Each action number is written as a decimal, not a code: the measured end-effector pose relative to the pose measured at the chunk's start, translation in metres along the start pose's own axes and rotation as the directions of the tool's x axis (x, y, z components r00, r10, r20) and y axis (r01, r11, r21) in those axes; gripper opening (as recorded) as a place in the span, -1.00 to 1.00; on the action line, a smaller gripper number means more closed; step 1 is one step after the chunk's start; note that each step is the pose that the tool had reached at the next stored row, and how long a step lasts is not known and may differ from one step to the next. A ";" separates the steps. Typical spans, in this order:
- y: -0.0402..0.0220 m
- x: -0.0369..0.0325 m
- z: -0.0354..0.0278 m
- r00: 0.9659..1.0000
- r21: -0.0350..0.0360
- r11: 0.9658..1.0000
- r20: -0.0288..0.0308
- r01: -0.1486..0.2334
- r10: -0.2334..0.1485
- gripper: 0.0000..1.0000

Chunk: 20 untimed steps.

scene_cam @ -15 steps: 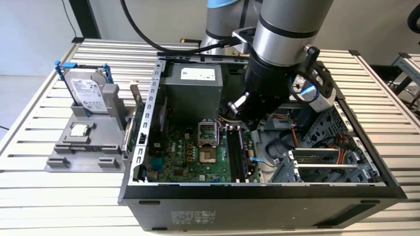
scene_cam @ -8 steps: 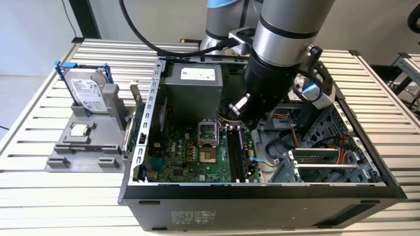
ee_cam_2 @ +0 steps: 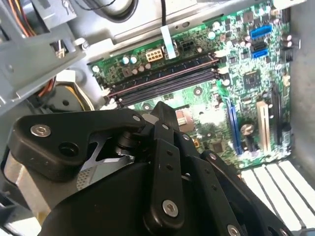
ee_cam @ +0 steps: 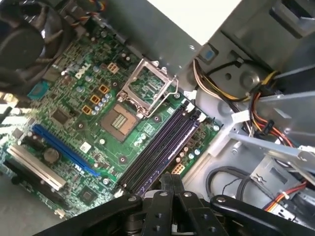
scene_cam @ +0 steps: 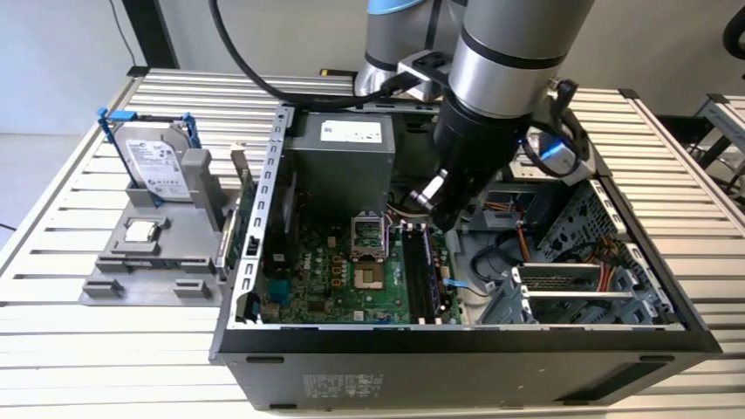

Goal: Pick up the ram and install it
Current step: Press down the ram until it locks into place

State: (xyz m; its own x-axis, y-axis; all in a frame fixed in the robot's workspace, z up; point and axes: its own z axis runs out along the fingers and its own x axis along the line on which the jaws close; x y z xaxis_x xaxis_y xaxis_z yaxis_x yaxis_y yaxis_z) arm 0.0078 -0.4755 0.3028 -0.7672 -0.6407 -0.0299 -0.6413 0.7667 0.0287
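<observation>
Ram location: the long, narrow dark circuit-board stick (ee_cam_2: 165,74) appears to stand edge-up in the memory slot nearest the case's cable side. This is a judgement, as slot and stick are equally dark.
Ram handling: probably light, stiff and thin. The chips and contact edge are fragile, so the sensible hold is across the two flat faces near mid-length, and any push should bear on the top edge.
Pincer: the black two-finger gripper (ee_cam_2: 165,112) is clenched in both wrist views, its fingers (ee_cam: 167,184) meeting with nothing seen between them. It hangs just above the slots, and contact with the stick cannot be confirmed.
Slots: the dark parallel memory slots (ee_cam: 160,150) have white end latches and lie beside the silver-framed empty processor socket (ee_cam: 146,88) on the green motherboard (ee_cam: 74,98).
Second wrist view: shows the stick's segmented top edge and the latches.
First wrist view: shows the socket, the blue expansion slot (ee_cam: 64,147) and the orange-and-yellow cable bundle (ee_cam: 266,118).
Exterior view: shows the open black computer case (scene_cam: 466,349), and outside it the grey parts fixture (scene_cam: 152,262) carrying the silver boxy hard drive with blue rails (scene_cam: 152,161) and the small square silver processor chip (scene_cam: 141,231).
</observation>
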 end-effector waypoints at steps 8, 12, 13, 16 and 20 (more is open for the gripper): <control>0.0000 0.0000 0.0002 0.989 -0.005 0.989 -0.004 0.145 -0.145 -1.00; 0.0000 0.0000 0.0003 0.976 -0.007 0.976 -0.006 0.216 -0.216 -1.00; 0.0000 0.0000 0.0004 0.972 -0.008 0.972 -0.006 0.234 -0.234 -1.00; 0.0000 0.0000 0.0006 0.958 -0.010 0.958 -0.007 0.286 -0.286 -1.00; 0.0000 0.0000 0.0008 0.935 -0.012 0.935 -0.008 0.355 -0.355 -1.00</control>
State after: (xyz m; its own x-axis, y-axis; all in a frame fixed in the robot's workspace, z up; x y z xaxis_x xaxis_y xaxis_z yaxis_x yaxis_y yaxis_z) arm 0.0078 -0.4755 0.3020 -0.4893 -0.8716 -0.0298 -0.8720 0.4886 0.0286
